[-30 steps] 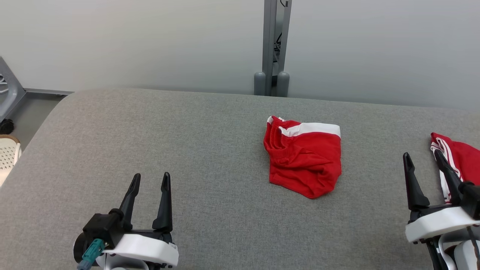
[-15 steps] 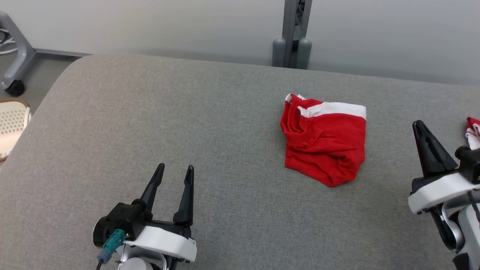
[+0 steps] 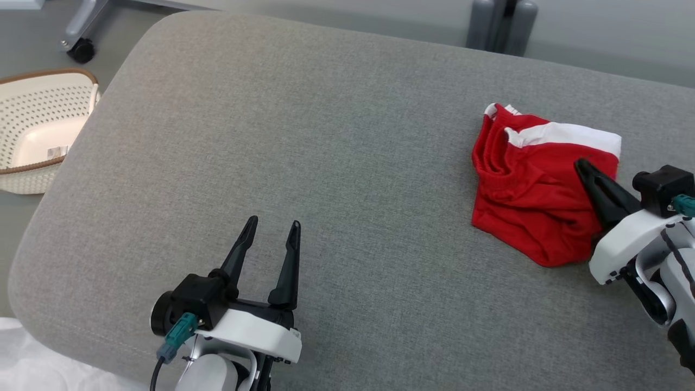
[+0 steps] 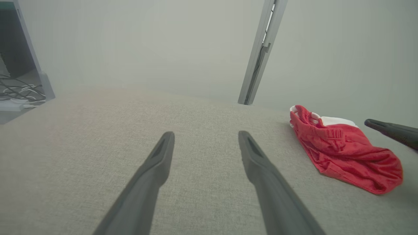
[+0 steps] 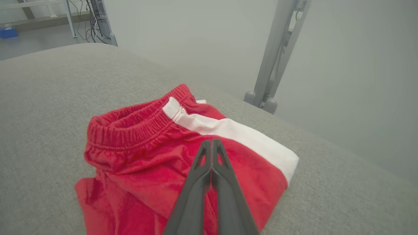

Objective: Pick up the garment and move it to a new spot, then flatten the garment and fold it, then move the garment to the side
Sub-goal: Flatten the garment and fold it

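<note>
A pair of folded red shorts [image 3: 521, 190] with a white side stripe lies on the grey padded table [image 3: 326, 136], towards its right. My right gripper [image 3: 580, 163] hovers over the shorts' right part with its fingers pressed together. In the right wrist view the closed tips [image 5: 209, 142] sit above the red cloth [image 5: 140, 147], just below the white stripe, with no cloth seen between them. My left gripper [image 3: 271, 228] stands open above bare table near the front edge, well left of the shorts [image 4: 343, 153]; its fingers [image 4: 204, 133] hold nothing.
A white perforated basket [image 3: 38, 125] stands on the floor past the table's left edge. A grey post base [image 3: 502, 21] rises behind the table's far edge. A frame's caster wheel [image 3: 81, 51] rests at the far left. The table's left corner is rounded.
The head camera has tilted down and turned left, shifting the whole picture. My right gripper has shut and come over the shorts. The left gripper remains open, much as it was.
</note>
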Controlling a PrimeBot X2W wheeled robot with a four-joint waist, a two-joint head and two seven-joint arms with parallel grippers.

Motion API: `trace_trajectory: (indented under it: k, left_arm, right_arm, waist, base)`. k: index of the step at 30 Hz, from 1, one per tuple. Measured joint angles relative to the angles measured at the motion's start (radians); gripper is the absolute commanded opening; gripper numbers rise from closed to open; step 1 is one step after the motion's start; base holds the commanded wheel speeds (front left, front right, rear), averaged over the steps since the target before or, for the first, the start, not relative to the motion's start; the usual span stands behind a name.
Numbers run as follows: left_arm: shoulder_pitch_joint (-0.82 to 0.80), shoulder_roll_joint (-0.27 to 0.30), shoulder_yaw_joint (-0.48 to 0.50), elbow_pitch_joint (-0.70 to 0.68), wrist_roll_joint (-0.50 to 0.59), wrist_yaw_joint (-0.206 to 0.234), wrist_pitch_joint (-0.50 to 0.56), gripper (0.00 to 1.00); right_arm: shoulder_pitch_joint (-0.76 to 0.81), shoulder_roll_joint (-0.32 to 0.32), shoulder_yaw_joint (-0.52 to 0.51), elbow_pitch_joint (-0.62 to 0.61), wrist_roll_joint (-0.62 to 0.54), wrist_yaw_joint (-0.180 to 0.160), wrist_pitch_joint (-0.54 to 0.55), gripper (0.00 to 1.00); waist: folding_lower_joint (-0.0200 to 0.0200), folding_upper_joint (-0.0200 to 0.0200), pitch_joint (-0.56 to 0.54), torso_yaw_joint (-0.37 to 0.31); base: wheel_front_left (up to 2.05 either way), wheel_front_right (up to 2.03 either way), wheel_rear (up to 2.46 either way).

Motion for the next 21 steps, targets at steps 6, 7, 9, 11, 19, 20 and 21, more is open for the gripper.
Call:
trace_trajectory:
  k: [6, 7, 9, 11, 19, 20, 21]
  left_arm:
    - [-0.007, 0.0, 0.003, -0.001, -0.006, 0.011, 0.0, 1.0]
    - [-0.006, 0.0, 0.004, -0.001, -0.007, 0.012, 0.0, 1.0]
    - [-0.005, -0.001, 0.006, 0.001, -0.007, 0.015, 0.0, 1.0]
    - [-0.005, 0.0, 0.008, 0.003, -0.008, 0.018, 0.0, 1.0]
    - [-0.008, -0.001, 0.006, 0.005, -0.015, 0.018, 0.0, 1.0]
    - [-0.008, -0.001, 0.006, 0.006, -0.015, 0.018, 0.0, 1.0]
    - [-0.008, -0.001, 0.007, 0.008, -0.015, 0.018, 0.0, 1.0]
  right_arm:
    - [-0.012, -0.013, 0.176, 0.078, 0.186, 0.0, 0.0, 0.0]
    - [-0.015, -0.014, 0.204, 0.078, 0.217, 0.0, 0.0, 0.0]
    - [-0.021, -0.02, 0.264, 0.075, 0.282, 0.0, 0.0, 0.0]
    - [-0.023, -0.028, 0.326, 0.07, 0.339, 0.0, 0.004, 0.0]
    - [-0.058, -0.047, 0.521, 0.033, 0.528, 0.0, 0.034, 0.0]
    - [-0.063, -0.048, 0.541, 0.028, 0.544, 0.0, 0.034, 0.0]
    - [-0.067, -0.049, 0.557, 0.022, 0.562, 0.0, 0.033, 0.0]
  waist:
    - [0.0, 0.0, 0.01, 0.031]
    - [0.0, 0.0, 0.008, 0.031]
    - [0.0, 0.0, 0.004, 0.028]
    - [0.0, 0.0, -0.001, 0.022]
    - [0.0, 0.0, -0.008, -0.003]
    - [0.0, 0.0, -0.01, -0.004]
    - [0.0, 0.0, -0.012, -0.006]
  base:
    - [0.0, 0.0, 0.0]
    - [0.0, 0.0, 0.0]
    - [0.0, 0.0, 0.0]
    - [0.0, 0.0, 0.0]
    - [0.0, 0.0, 0.0]
    - [0.0, 0.0, 0.0]
    - [0.0, 0.0, 0.0]
